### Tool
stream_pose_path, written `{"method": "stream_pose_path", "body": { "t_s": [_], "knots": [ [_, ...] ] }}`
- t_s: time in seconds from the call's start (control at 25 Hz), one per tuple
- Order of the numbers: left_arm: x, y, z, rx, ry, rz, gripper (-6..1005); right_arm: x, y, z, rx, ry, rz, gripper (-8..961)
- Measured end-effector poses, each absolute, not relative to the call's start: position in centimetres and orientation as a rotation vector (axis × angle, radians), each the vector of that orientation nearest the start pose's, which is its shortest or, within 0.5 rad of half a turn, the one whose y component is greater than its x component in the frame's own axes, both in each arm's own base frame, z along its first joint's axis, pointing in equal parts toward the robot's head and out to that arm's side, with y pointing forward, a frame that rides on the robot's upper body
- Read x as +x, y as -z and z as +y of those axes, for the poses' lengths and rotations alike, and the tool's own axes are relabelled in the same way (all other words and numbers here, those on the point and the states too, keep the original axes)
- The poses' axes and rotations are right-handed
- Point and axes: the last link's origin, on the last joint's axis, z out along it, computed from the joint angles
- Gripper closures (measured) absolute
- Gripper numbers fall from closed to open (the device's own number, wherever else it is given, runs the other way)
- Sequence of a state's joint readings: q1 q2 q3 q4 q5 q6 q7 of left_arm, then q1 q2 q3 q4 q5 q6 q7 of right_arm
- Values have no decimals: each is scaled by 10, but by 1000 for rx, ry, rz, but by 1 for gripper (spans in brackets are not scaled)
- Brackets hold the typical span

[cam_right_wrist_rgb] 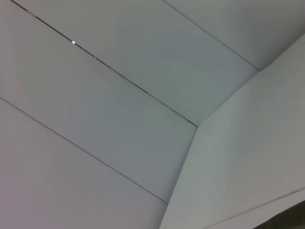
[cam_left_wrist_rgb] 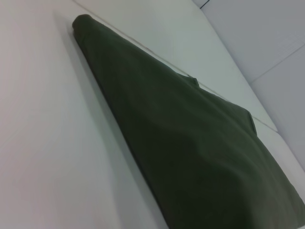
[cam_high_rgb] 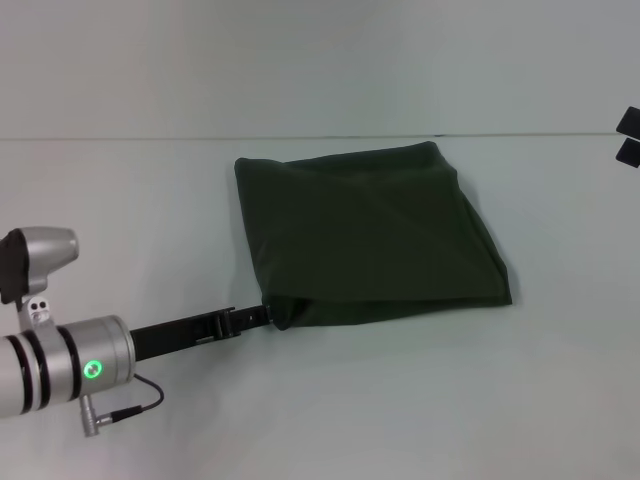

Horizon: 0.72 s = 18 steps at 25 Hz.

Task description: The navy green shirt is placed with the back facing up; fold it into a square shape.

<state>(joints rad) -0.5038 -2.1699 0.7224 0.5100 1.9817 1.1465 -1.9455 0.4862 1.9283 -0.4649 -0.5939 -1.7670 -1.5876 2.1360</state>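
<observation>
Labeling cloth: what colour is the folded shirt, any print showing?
Plain dark olive-green shirt, no print visible; clearest in the head view.

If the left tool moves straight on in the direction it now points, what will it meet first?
The left tool is already at the near left corner of the navy green shirt, so it would probably push straight into that folded cloth.
</observation>
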Motion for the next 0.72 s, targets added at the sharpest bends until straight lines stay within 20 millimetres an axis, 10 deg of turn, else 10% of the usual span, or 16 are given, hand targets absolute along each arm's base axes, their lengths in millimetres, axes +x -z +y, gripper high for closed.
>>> {"method": "stream_pose_path", "body": {
  "t_s": [0.72],
  "knots": [
    [-286,70,341,-2168,703,-1693,618,301,-106,344,-2036,-1275,1580,150]
  ]
}}
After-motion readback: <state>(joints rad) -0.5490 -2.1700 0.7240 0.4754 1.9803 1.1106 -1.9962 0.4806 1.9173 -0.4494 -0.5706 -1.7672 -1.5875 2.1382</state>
